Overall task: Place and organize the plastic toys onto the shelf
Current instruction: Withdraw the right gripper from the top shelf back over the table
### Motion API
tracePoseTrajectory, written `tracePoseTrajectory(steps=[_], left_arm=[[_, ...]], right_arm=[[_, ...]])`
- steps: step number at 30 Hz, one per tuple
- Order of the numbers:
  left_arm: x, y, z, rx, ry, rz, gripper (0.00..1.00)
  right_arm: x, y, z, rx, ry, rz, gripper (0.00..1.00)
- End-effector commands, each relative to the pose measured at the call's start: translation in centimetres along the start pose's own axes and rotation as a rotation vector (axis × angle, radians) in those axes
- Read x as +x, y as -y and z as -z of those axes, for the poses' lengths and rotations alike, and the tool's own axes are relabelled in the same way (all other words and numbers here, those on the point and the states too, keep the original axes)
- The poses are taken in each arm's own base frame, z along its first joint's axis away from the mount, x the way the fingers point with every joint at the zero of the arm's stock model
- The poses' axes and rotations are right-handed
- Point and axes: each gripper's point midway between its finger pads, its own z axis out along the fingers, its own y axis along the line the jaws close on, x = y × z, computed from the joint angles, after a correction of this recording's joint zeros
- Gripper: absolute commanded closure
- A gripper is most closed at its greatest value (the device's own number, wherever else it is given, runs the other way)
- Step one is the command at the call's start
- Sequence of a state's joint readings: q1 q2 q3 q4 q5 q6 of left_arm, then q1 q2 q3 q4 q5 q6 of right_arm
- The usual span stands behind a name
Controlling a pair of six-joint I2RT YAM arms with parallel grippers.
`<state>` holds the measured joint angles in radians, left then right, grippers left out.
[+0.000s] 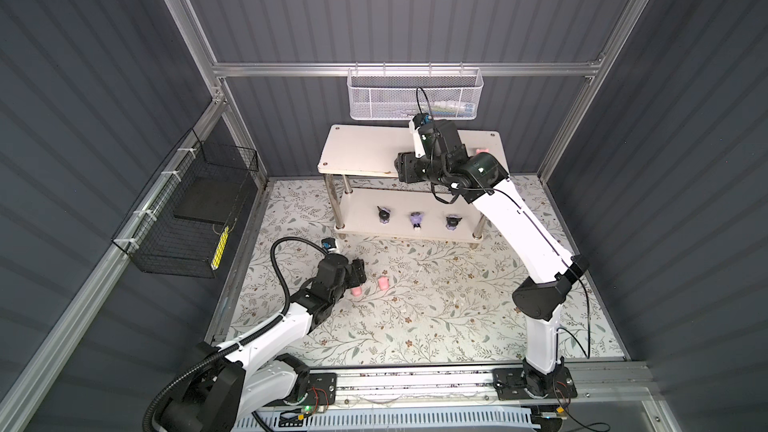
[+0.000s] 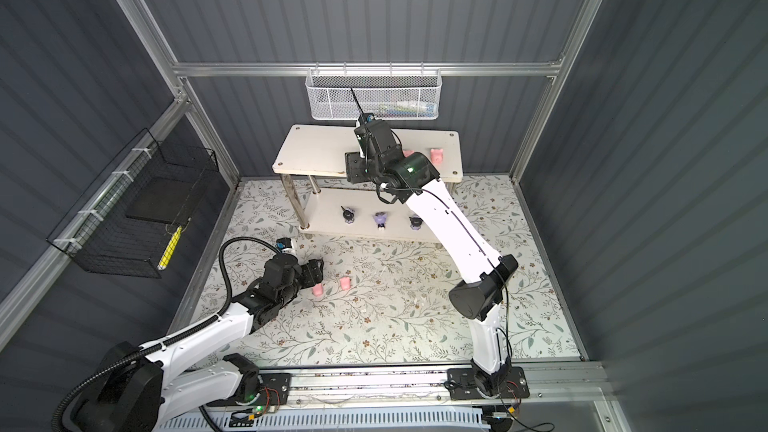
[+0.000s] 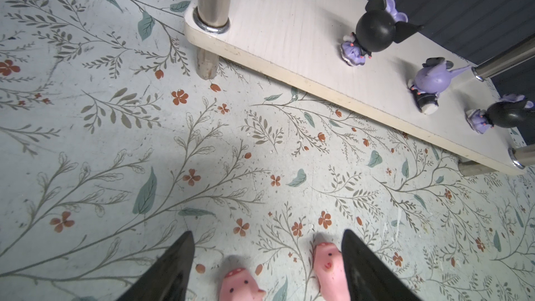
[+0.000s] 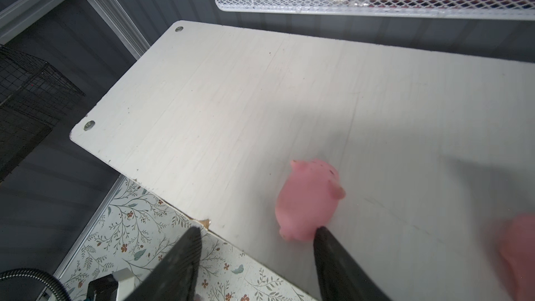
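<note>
The left gripper (image 3: pixel 267 233) is hanging spread wide over the floral mat (image 1: pixel 415 317), gripping nothing. Two pink pigs are lying there, one (image 3: pixel 240 285) between its fingers and one (image 3: pixel 330 267) against a finger. Three purple figurines (image 1: pixel 415 220) are standing on the shelf (image 1: pixel 357 151), on its lower tier. The right gripper (image 4: pixel 257 228) is hovering with jaws parted and empty over the top tier, a pig (image 4: pixel 309 198) touching one fingertip. Farther right, two pigs (image 2: pixel 436 155) are showing there in a top view.
</note>
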<state>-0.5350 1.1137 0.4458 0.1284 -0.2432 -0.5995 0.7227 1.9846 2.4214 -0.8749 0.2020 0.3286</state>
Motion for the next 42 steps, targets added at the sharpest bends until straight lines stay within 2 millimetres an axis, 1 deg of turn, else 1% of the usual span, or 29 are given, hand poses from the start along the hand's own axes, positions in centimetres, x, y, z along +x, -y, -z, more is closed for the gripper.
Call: tracePoseTrajectory(steps=[1, 6, 11, 14, 23, 29, 35, 39, 42], left_arm=[[0.0, -0.4, 0.2, -0.004, 0.009, 0.011, 0.2], [0.1, -0.3, 0.0, -0.002, 0.006, 0.015, 0.2], [0.1, -0.3, 0.0, -0.002, 0.005, 0.014, 0.2], [0.1, -0.3, 0.1, -0.002, 0.008, 0.013, 0.2], [0.1, -0.5, 0.2, -0.008, 0.009, 0.011, 0.2], [0.2, -0.5, -0.1, -0.011, 0.003, 0.009, 0.2], [0.4, -0.5, -0.3, -0.012, 0.0, 0.008, 0.2], [0.4, -0.5, -0.4, -0.012, -0.003, 0.01, 0.2], [0.5, -0.5, -0.4, -0.013, -0.003, 0.009, 0.2]], right_arm=[[-0.4, -0.5, 1.4, -0.008, 0.031, 0.009, 0.36], [0.0, -2.0, 1.7, -0.045, 0.027, 0.019, 0.36], [0.1, -2.6, 1.5, -0.058, 0.026, 0.022, 0.36], [0.1, -2.6, 1.2, -0.056, 0.023, 0.026, 0.36], [-0.7, -2.4, 0.6, -0.052, 0.031, 0.039, 0.36], [-0.2, -2.6, 0.4, -0.06, 0.017, 0.033, 0.36], [-0.2, -3.1, 1.0, -0.098, 0.026, 0.021, 0.36], [0.4, -3.0, 0.3, -0.088, 0.003, 0.029, 0.36], [0.4, -2.9, 0.2, -0.081, 0.004, 0.03, 0.36]])
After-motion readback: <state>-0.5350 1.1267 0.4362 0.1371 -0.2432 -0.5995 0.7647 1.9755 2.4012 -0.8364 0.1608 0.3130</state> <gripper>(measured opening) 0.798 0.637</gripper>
